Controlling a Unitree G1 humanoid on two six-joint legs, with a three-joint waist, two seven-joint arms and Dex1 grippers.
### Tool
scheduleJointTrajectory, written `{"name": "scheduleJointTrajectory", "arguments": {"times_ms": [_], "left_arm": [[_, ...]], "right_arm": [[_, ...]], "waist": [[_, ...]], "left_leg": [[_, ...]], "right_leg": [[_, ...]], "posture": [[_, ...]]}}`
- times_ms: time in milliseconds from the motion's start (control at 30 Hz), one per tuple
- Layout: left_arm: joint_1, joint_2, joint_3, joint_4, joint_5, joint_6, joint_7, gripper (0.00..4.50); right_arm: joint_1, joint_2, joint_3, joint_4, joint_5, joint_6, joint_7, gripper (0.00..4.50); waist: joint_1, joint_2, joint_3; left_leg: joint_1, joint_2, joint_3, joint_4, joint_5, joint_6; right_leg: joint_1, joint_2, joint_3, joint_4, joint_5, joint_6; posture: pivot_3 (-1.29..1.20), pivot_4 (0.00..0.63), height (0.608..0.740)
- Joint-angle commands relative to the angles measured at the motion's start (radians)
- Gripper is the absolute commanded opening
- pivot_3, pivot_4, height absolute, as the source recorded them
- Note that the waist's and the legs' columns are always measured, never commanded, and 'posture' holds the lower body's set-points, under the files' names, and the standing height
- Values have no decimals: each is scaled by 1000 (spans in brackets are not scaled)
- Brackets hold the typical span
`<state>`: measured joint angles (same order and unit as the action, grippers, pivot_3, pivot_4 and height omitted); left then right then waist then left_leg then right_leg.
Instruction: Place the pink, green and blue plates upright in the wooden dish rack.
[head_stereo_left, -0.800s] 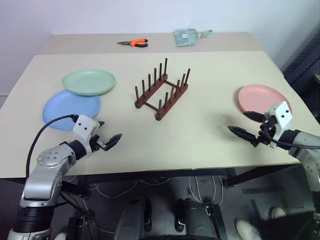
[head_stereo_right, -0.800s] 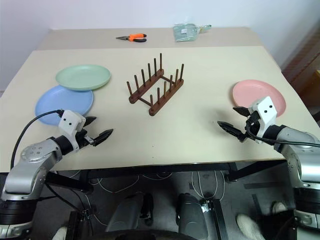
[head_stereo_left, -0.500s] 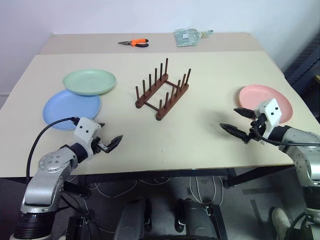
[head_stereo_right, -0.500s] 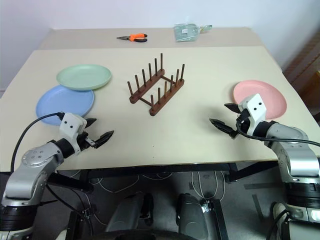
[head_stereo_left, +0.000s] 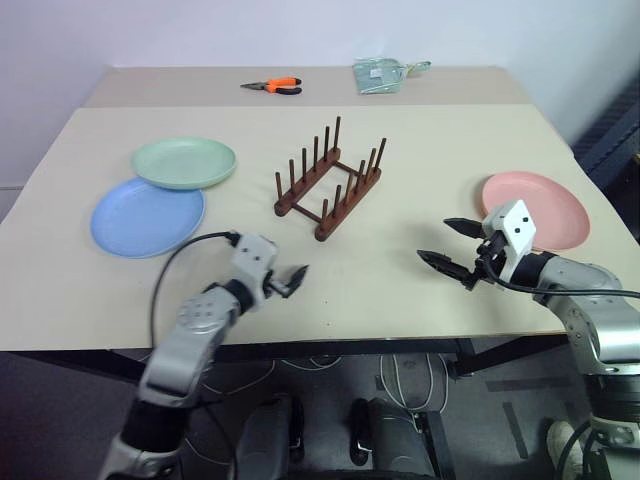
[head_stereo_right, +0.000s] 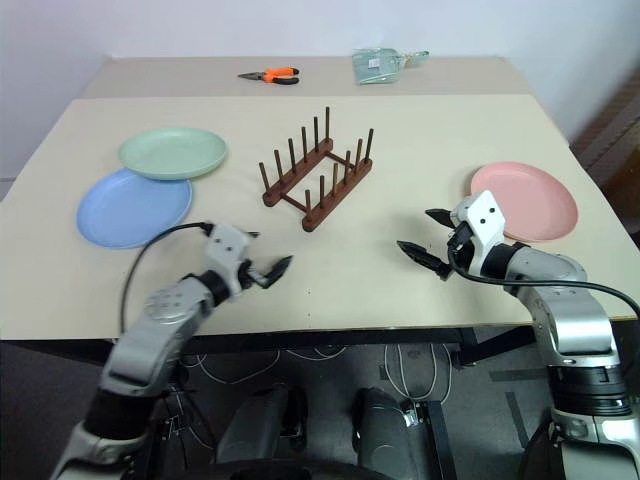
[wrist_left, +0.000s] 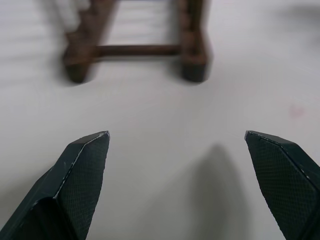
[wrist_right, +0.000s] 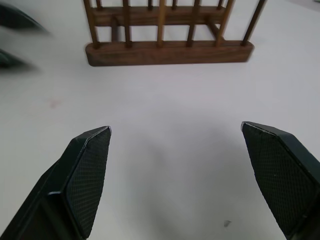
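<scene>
Grippers — left gripper and right gripper spread, empty; wooden dish rack between — no legible writing.

head stereo: high, forward-down | 2 wrist cams: low, facing rack

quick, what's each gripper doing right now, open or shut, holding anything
left gripper: open, holding nothing, over the table in front of the rack.
right gripper: open, holding nothing, beside the pink plate.
</scene>
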<state>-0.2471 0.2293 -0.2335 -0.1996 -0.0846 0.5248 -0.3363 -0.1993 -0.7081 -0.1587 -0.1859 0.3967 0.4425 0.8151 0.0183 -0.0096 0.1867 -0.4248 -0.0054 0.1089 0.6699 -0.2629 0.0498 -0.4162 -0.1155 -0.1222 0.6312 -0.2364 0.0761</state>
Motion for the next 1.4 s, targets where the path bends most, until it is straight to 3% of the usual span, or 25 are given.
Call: {"name": "scheduleJointTrajectory", "arguments": {"times_ms": [33,267,400,567,600,733,967,1100,1200,1233,1300,1400], "left_arm": [[-105,-56,-31,168,68,-43,56,4492],[-291,-128,-19,497,87,-178,51,4492],[-314,-132,-13,552,83,-239,25,3291],[-270,-88,-30,497,74,-287,-74,859],[-258,-71,-37,471,55,-304,-129,717],[-248,27,-90,439,19,-409,-396,720],[-367,90,-81,650,15,-510,-614,720],[-426,93,-37,777,33,-550,-578,2614],[-417,129,-2,767,38,-492,-540,4055],[-392,150,12,727,32,-462,-535,4055],[-312,200,33,586,8,-390,-551,3753],[-171,248,22,270,-95,-222,-620,2415]], "right_arm": [[26,5,-35,-94,27,24,-32,4272],[78,2,-44,-135,9,19,-66,4272],[63,0,-47,-116,-2,-1,-77,4500],[67,-8,-46,-113,-13,-18,-75,4500],[72,-13,-52,-115,-13,-19,-72,4500],[95,-41,-80,-105,-13,-34,-50,4500],[106,-51,-98,-86,-22,-56,-46,4500],[118,-42,-90,-97,-25,-60,-55,4500],[127,-45,-84,-99,-31,-49,-61,4500],[128,-52,-78,-93,-42,-47,-61,4500],[131,-64,-62,-74,-64,-36,-62,3633],[118,-60,-16,-37,-104,-35,-71,2131]], "waist": [[0,1,0],[-2,1,-1],[-3,1,-1],[-6,1,-1],[-7,2,-2],[-6,3,-2],[-4,3,-2],[-5,3,-2],[-8,3,-2],[-12,3,-2],[-21,4,-3],[-35,5,-3]], "left_leg": [[1,0,0,0,0,0],[3,0,-1,2,-1,2],[3,0,-2,5,-2,3],[3,1,-2,7,-2,3],[3,1,-2,7,-2,3],[3,1,-2,7,-3,3],[1,1,-3,9,-4,4],[0,1,-3,9,-4,5],[1,1,-3,9,-4,5],[1,1,-3,9,-4,5],[1,2,-3,9,-4,5],[1,2,-3,8,-4,5]], "right_leg": [[0,0,0,0,0,0],[4,-1,-1,0,0,0],[5,-1,-1,0,0,0],[5,-1,-1,1,0,0],[5,-1,-1,1,0,0],[5,-1,-1,0,0,0],[5,-2,-2,0,0,0],[5,-2,-3,0,0,1],[5,-2,-3,0,0,1],[5,-2,-2,0,0,1],[5,-1,-2,1,0,1],[5,-1,-2,1,0,1]], "posture": [[0,150,740],[0,150,740],[0,150,740],[0,150,740],[0,150,740],[0,150,740],[0,150,740],[0,150,740],[0,150,740],[0,150,740],[0,150,740],[0,150,740]]}}
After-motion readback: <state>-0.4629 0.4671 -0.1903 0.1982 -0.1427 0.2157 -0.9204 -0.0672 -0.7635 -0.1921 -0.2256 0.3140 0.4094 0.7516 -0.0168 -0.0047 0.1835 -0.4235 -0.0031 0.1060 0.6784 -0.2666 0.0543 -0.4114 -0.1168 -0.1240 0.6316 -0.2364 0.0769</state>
